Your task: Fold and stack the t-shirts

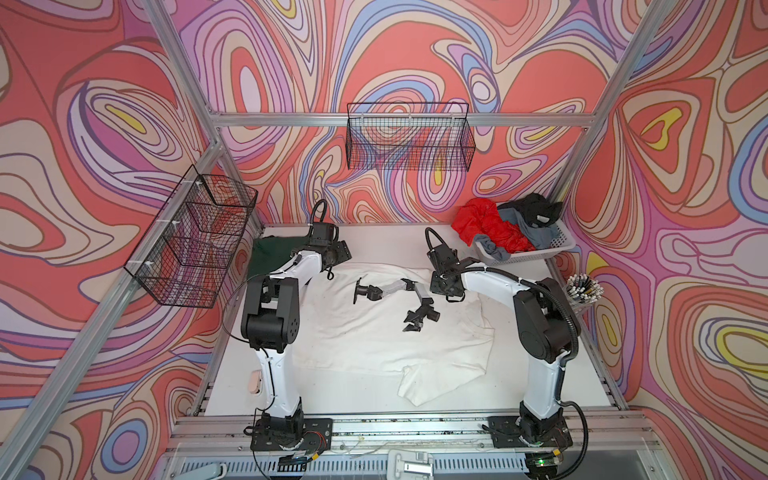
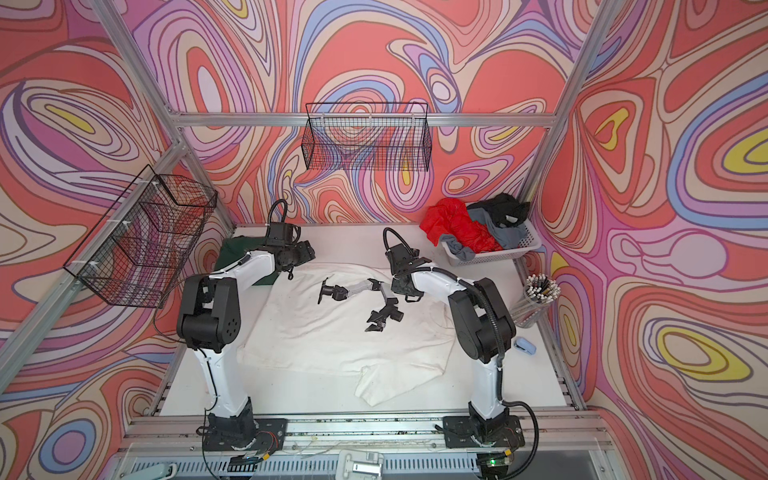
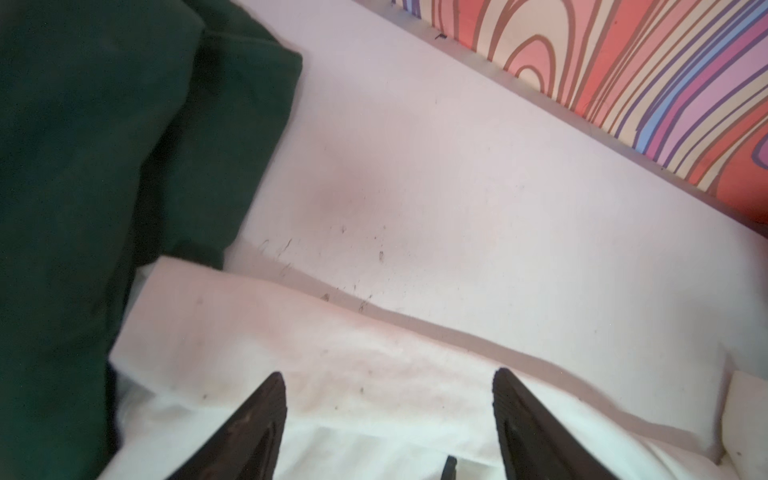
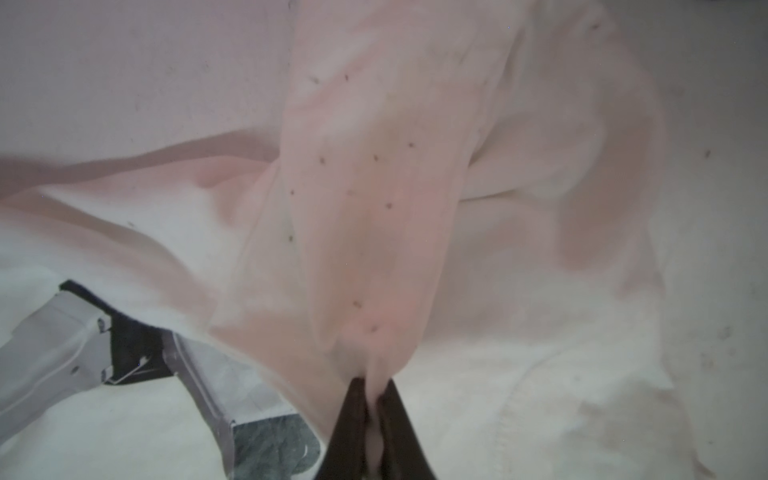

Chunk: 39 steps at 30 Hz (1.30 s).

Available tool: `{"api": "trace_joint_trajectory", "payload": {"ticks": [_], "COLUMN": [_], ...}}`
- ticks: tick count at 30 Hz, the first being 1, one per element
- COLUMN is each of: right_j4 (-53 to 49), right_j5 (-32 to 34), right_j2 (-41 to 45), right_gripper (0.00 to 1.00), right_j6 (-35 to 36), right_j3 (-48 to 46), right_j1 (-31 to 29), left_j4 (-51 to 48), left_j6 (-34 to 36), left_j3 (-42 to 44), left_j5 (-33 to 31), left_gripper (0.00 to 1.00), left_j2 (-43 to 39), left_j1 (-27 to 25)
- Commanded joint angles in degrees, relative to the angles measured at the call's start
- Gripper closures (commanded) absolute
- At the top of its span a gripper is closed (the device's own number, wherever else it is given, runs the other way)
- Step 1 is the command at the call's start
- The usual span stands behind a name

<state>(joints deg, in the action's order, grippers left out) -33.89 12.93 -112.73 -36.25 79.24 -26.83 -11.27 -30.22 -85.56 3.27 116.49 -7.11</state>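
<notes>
While the dark green t-shirt (image 1: 266, 253) lies at ten o'clock on the table (image 1: 374, 239), apparently folded, the work in hand looks to be the first fold of the white t-shirt (image 1: 374, 336), spread across the table's middle in both top views. The left fingers (image 3: 257, 419) stand well apart and empty, hovering just over that shirt's eleven-o'clock corner, close beside the green cloth. At the shirt's one-o'clock edge the right fingers (image 4: 353, 419) are clamped on a pinch of white cloth, which stands up to them in a taut ridge. Next, I judge, the left fingers need to drop and close on their corner so both ends lift level; a one-sided pull would likely skew the fold. The white shirt is rumpled and flecked with dark lint. It bears a black-and-grey print (image 1: 395, 299) toward twelve and pokes one sleeve out at five o'clock. At two o'clock a white basket (image 1: 540, 251) holds a red t-shirt (image 1: 486, 226) with grey and black ones.
</notes>
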Motion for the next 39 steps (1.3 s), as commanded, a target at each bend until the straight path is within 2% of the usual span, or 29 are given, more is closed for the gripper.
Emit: {"api": "trace_joint_trajectory", "payload": {"ticks": [1, 4, 6, 8, 13, 23, 33, 39], "right_j4": [1.15, 1.15, 0.77, 0.05, -1.67, -2.22, -1.71, -0.84], "right_j5": [-3.98, -5.09, -5.24, -4.94, -1.13, 0.56, 0.20, -0.56], "right_j2": [2.01, 3.77, 4.75, 5.32, 6.55, 7.62, 7.87, 7.62], "right_gripper": [0.70, 0.63, 0.52, 0.46, 0.34, 0.34, 0.34, 0.34], "right_j6": [-1.15, -0.98, -0.54, -0.06, 1.04, 2.64, 3.77, 4.22], "right_j3": [-0.58, -0.08, 0.36, 1.02, 1.70, 0.48, -0.67, -1.20], "right_j1": [-0.38, -0.37, -0.42, -0.20, 1.22, 2.86, 4.28, 5.18], "left_j4": [-1.30, -0.98, -0.84, -1.15, -2.86, -9.47, -13.26, -15.59], "left_j6": [-0.38, -0.06, 0.29, 0.81, 2.15, 4.00, 8.04, 7.55], "left_j3": [-2.54, -2.78, -2.84, -3.19, -4.61, -11.00, -11.41, -12.80], "left_j5": [1.63, 2.09, 2.06, 1.89, 1.18, 0.20, -9.46, -10.33], "left_gripper": [0.21, 0.21, 0.21, 0.21, 0.20, 0.22, 0.26, 0.30], "left_j2": [2.81, 3.48, 3.74, 4.07, 5.47, 10.29, 10.91, 12.74], "left_j1": [0.26, 0.26, 0.27, 0.26, 0.08, -0.75, -3.16, -3.34]}}
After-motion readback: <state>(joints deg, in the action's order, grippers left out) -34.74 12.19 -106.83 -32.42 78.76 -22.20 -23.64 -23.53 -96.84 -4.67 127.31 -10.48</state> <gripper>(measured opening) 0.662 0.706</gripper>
